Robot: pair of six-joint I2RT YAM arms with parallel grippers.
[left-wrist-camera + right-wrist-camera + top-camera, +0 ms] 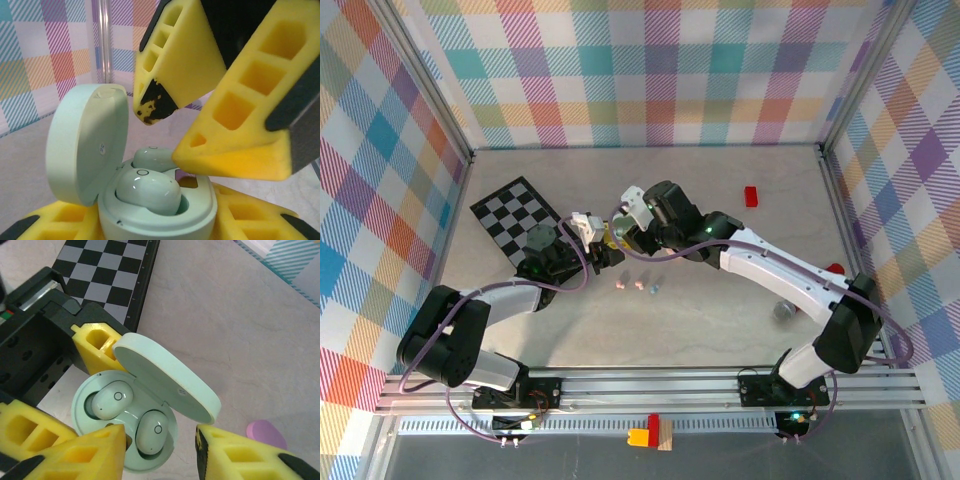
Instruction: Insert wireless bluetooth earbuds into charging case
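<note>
A mint charging case [161, 220] is open, its lid [84, 141] tipped up at the back. Two mint earbuds [148, 192] [151, 157] sit in its wells. My left gripper [156, 227] is shut on the case body from both sides, above the table. In the right wrist view the case rim [81, 396], lid [167, 380] and both earbuds [111, 399] [152, 431] show from above. My right gripper [160, 440] hovers open just over the case, one finger [85, 452] over its front rim. Both grippers [590, 250] [613, 236] meet mid-table. Three tiny pastel earbuds [638, 285] lie just in front.
A checkerboard mat [516, 214] lies at the back left, under the left wrist. A red block [751, 196] sits at the back right. A lilac rounded piece [265, 433] rests on the table beside the right finger. A small grey object [782, 310] lies beside the right arm.
</note>
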